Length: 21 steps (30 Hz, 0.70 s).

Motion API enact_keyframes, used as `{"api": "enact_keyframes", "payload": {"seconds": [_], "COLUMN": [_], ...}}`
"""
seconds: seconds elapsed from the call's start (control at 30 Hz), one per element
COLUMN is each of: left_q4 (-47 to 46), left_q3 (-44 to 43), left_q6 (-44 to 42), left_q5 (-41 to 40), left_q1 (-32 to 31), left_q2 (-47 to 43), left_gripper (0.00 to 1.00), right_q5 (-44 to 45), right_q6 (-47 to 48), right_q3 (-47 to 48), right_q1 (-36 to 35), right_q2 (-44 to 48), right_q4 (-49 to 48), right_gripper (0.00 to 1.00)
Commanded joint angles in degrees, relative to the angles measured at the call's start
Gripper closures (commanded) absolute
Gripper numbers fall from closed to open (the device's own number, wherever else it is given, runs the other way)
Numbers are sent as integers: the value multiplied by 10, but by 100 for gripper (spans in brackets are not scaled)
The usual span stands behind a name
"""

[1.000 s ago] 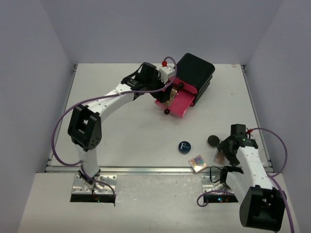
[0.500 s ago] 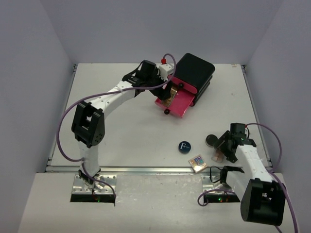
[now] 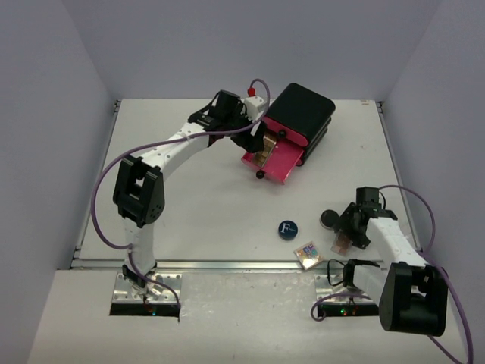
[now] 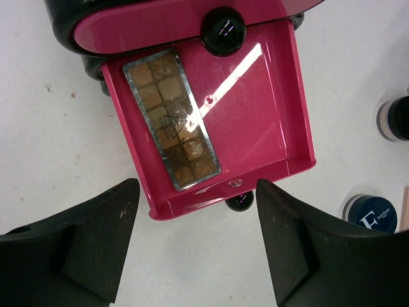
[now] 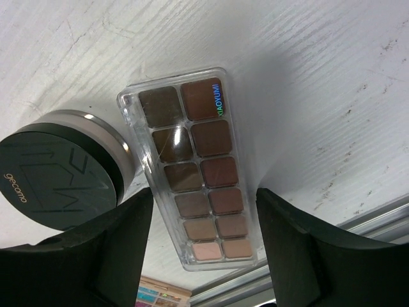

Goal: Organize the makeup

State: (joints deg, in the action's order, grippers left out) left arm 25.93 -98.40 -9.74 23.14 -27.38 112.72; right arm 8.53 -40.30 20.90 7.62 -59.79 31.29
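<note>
A black box at the back has an open pink drawer holding a brown palette. My left gripper hovers open and empty above the drawer's front edge. My right gripper is open, its fingers straddling a clear brown palette that lies on the table. A round black compact sits right beside that palette and shows in the top view. A round blue compact with a white "F" and a small multicoloured palette lie near the front edge. No pencils are in view.
The table's metal front edge runs just in front of the multicoloured palette and close to the right gripper. The box stands at an angle at the back, its drawer pointing toward the table's middle. Grey walls enclose the table on three sides.
My left gripper has barely moved above the drawer, leaving the brown palette inside. My right gripper has turned and shifted slightly left over the clear palette.
</note>
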Motion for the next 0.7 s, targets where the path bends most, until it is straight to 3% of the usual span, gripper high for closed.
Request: {"api": "enact_keyframes", "payload": {"seconds": [0.0, 0.2, 0.3, 0.43, 0.67], "left_q4": [-9, -8, -6, -5, -2], "left_q3": [-28, -29, -29, -26, -25], "left_q6": [9, 7, 6, 7, 7], "left_q5": [20, 20, 20, 19, 16], "left_q1": [8, 12, 14, 17, 25], "left_q2": [6, 0, -1, -3, 4], "left_gripper": [29, 29, 29, 29, 29], "right_q5": [-19, -31, -14, 34, 36], "right_q6": [0, 10, 31, 48, 87], "right_q3": [-13, -5, 19, 53, 117], "right_q1": [-4, -4, -4, -4, -4], "right_q2": [-20, -38, -31, 1, 16], "right_q4": [-31, -44, -41, -27, -26], "right_gripper": [39, 85, 100, 100, 100]}}
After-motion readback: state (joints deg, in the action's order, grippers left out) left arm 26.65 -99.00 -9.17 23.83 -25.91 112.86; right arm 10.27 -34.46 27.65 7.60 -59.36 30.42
